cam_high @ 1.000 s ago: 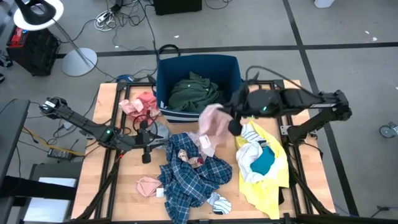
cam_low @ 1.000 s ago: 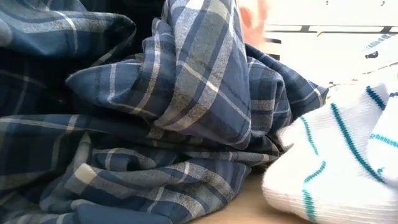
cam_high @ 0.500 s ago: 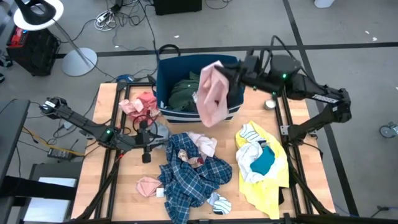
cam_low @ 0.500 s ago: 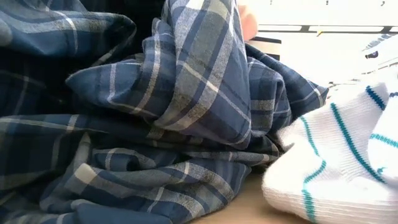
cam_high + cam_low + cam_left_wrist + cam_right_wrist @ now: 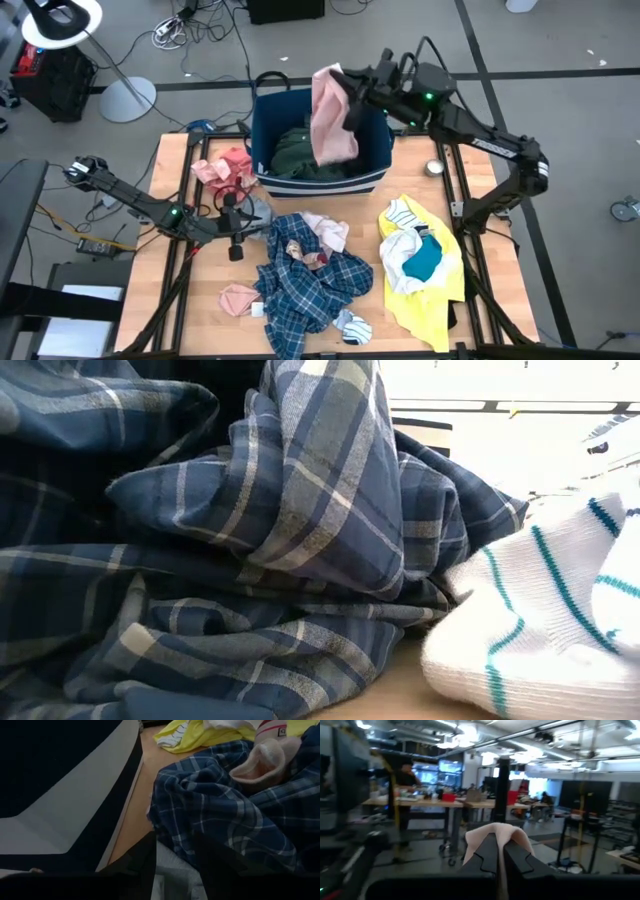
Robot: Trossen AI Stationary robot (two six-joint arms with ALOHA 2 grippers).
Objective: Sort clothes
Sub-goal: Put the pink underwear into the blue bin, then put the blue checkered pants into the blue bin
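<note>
My right gripper (image 5: pixel 350 88) is shut on a pale pink garment (image 5: pixel 333 115), high over the navy bin (image 5: pixel 375 110) at the table's far edge. A dark green shirt (image 5: pixel 298 155) lies in the bin. The blue plaid shirt (image 5: pixel 310 278) lies in a heap at the table's middle and fills the low view (image 5: pixel 250 540). The yellow shirt (image 5: pixel 435 285) lies at the right. My left gripper (image 5: pixel 240 218) waits open at the left, its fingers either side of a grey piece (image 5: pixel 170 880); I cannot tell whether they touch it. My right gripper pinches the pink garment's top end (image 5: pixel 497 834) between its two fingers; the cloth is bunched there and folds over the fingertips (image 5: pixel 487 852). The fingers lie about level, coming from the table's right. The garment hangs slack below them, over the bin.
Pink and red pieces (image 5: pixel 225 168) lie left of the bin. Another pink piece (image 5: pixel 238 298) and a white sock with teal stripes (image 5: pixel 352 325) lie near the front edge. White and teal pieces (image 5: pixel 415 255) lie on the yellow shirt. A small round metal thing (image 5: pixel 433 167) sits at the far right.
My right gripper has gone up and toward the table's far edge, a little left, from above the pile to above the bin. It has stayed shut. The pink garment has been lifted clear of the plaid shirt and now hangs over the bin.
</note>
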